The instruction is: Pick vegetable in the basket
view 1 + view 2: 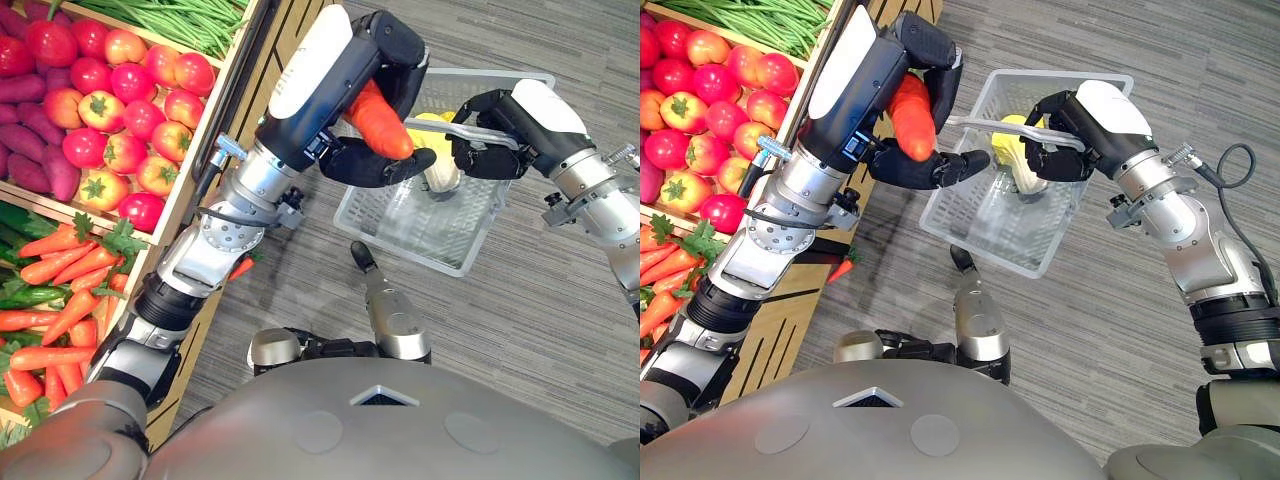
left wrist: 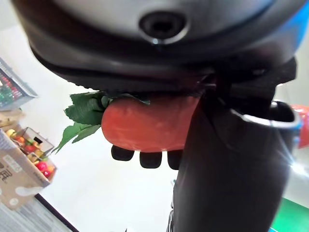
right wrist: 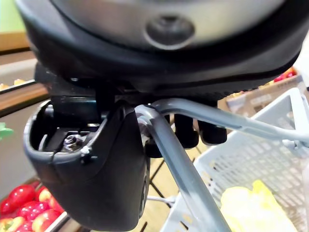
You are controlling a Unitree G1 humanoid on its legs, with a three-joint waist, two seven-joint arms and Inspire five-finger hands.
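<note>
Now | left robot hand [image 1: 362, 160] grips carrot [image 1: 380, 122] | right robot hand [image 1: 495, 135] grips basket handle [image 1: 430, 124]

At upper centre, the left hand [image 1: 368, 165] hides the leafy end of the carrot [image 1: 383, 122] and the upper left corner of the basket [image 1: 440, 240]. The right hand [image 1: 490, 140] covers part of a yellow item [image 1: 1010, 148] inside, too hidden to identify.

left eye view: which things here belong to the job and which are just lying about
In the job: carrot gripped in the left hand; basket, its handle held by the right hand; yellow vegetable already in the basket.
Lying about: tomatoes, green beans, shelf carrots, purple sweet potatoes.
</note>
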